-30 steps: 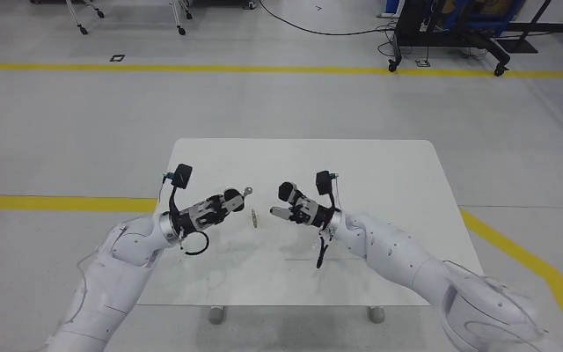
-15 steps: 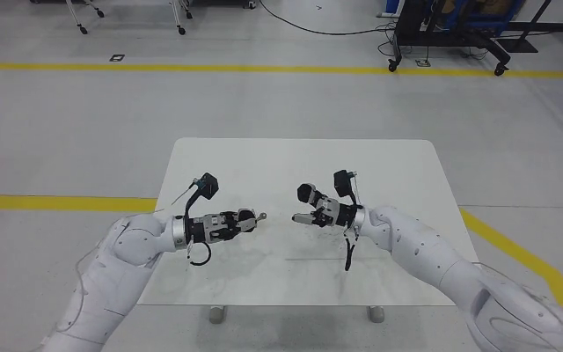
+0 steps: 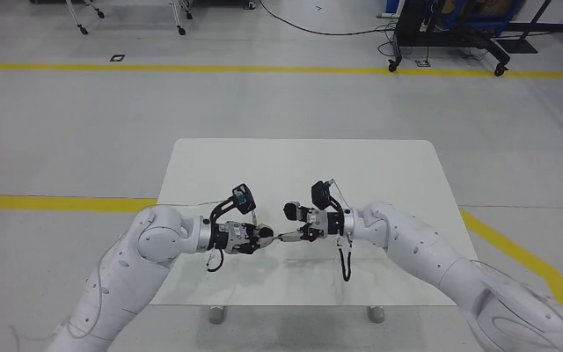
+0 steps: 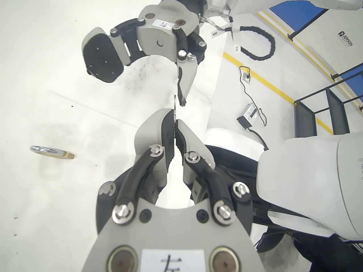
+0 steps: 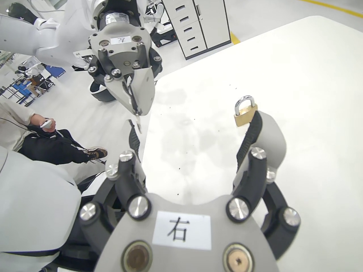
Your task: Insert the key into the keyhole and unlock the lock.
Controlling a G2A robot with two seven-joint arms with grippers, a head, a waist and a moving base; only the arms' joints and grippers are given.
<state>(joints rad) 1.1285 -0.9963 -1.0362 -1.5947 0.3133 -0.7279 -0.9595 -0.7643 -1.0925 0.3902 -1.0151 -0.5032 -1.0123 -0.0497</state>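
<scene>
Left pincer (image 4: 174, 121) clamping key (image 4: 175, 105), right pincer (image 5: 195, 120) agape opposite, padlock (image 5: 245, 112) on table (image 5: 297, 72)

White table (image 3: 387, 167), grey drawer cabinet (image 5: 204, 15) nr it, yellow floor line (image 3: 264, 68).

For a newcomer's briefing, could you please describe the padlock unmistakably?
Start at the white table. The padlock stands upright on it, near the open right gripper. Unlike the thin key pinched in the left gripper, it has a brass body and silver shackle.
</scene>
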